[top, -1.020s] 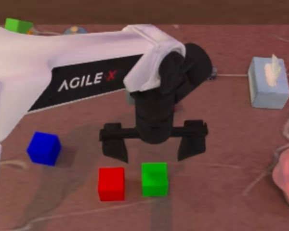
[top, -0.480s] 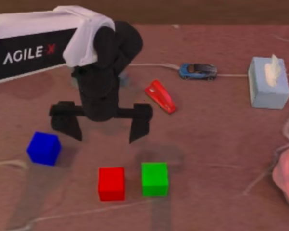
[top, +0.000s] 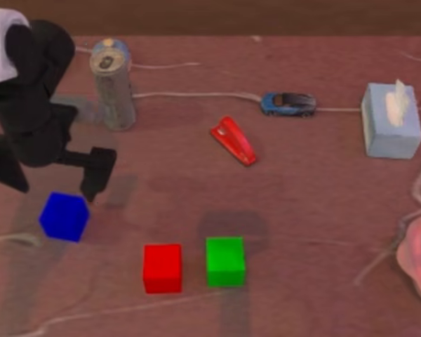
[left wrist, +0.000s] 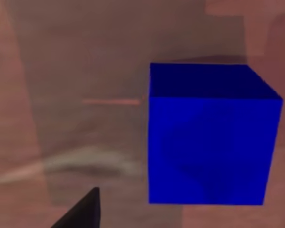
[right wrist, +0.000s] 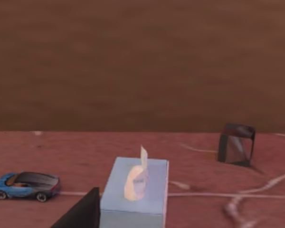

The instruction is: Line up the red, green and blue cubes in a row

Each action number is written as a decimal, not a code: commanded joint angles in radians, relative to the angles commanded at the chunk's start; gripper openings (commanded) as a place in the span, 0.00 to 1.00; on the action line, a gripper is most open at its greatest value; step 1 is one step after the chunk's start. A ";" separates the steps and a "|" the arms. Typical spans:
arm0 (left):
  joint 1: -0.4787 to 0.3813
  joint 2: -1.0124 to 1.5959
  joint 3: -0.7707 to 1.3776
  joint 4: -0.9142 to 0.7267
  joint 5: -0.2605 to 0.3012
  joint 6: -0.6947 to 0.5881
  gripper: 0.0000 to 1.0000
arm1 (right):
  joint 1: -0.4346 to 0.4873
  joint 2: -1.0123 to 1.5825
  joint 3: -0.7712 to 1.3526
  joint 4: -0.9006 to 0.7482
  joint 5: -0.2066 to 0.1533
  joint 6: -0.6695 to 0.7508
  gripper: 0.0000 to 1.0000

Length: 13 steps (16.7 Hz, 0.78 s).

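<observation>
Blue cube [top: 64,216] lies below the spread left gripper [top: 52,179].

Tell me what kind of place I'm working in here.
It looks like a rendered tabletop test scene, not a real room: a reddish-brown table scattered with unrelated props, a soda can, a toy car and a tissue box, around plain colour cubes such as the blue cube.

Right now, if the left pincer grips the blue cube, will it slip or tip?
The blue cube probably stays put: it rests flat on the table. Its flat, parallel sides should suit the left pincer. It looks rigid and matte, so slipping seems unlikely.
</observation>
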 joint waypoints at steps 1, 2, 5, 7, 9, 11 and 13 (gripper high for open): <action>0.020 -0.007 -0.008 0.005 0.000 0.022 1.00 | 0.000 0.000 0.000 0.000 0.000 0.000 1.00; 0.030 -0.010 -0.013 0.007 0.000 0.032 1.00 | 0.000 0.000 0.000 0.000 0.000 0.000 1.00; 0.032 -0.011 -0.013 0.008 0.000 0.033 1.00 | 0.000 0.000 0.000 0.000 0.000 0.000 1.00; 0.028 -0.005 -0.012 0.008 0.000 0.032 1.00 | 0.000 0.000 0.000 0.000 0.000 0.000 1.00; 0.029 0.012 -0.029 0.044 0.000 0.032 1.00 | 0.000 0.000 0.000 0.000 0.000 0.000 1.00; 0.030 0.043 -0.062 0.110 0.001 0.033 1.00 | 0.000 0.000 0.000 0.000 0.000 0.000 1.00; 0.031 0.082 -0.103 0.191 0.001 0.034 1.00 | 0.000 0.000 0.000 0.000 0.000 0.000 1.00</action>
